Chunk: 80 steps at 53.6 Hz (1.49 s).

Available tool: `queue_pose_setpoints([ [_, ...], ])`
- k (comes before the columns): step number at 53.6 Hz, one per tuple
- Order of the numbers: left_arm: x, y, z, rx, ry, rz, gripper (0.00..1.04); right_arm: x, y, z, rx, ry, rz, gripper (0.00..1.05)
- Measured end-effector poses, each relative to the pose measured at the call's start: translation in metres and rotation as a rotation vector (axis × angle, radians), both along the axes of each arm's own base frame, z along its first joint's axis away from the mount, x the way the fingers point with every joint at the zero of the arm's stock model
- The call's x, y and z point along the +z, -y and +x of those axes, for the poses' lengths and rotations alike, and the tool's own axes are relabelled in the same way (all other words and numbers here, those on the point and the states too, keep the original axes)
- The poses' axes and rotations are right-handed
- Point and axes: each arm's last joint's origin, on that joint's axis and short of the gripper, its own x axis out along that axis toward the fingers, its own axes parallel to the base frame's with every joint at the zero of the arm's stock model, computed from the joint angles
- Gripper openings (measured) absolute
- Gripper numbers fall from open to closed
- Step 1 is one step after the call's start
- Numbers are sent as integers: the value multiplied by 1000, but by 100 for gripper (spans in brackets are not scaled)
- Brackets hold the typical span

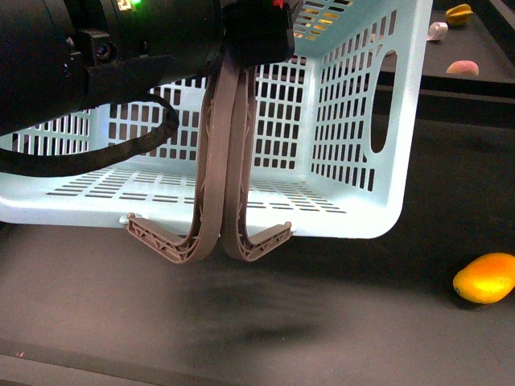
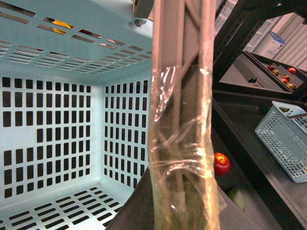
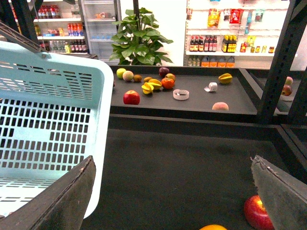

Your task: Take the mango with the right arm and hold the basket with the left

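Front view, from the left: we see the left arm, bulky and black with a green light on top. It fills the upper left corner, and a black cable loops below it. The left hand hangs down mid-frame with its two brown fingers pressed flat together, so it is closed. We cannot tell whether any of the basket is pinched between them. The light blue basket sits right behind the fingers, tipped with its open side towards us. A soft shadow lies on the dark tabletop under it. Further right the mango lies on the tabletop by the frame edge, well apart from the basket, nothing touching it. Top right, on the back shelf, are a yellow star fruit and a pink peach.

Left wrist view: one taped finger sits close up against the basket's slotted wall.

Right wrist view: the right hand is spread wide open and grips nothing. The basket is close by one dark finger and a red apple is by the other.
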Motion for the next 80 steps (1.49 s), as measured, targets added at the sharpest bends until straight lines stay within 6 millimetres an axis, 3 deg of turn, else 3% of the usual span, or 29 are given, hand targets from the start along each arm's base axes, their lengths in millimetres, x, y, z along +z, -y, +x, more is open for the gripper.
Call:
queue_pose_setpoints([
  [80,0,9,-6,-62,-24,-32,10,0,0,0,0,0,0,97],
])
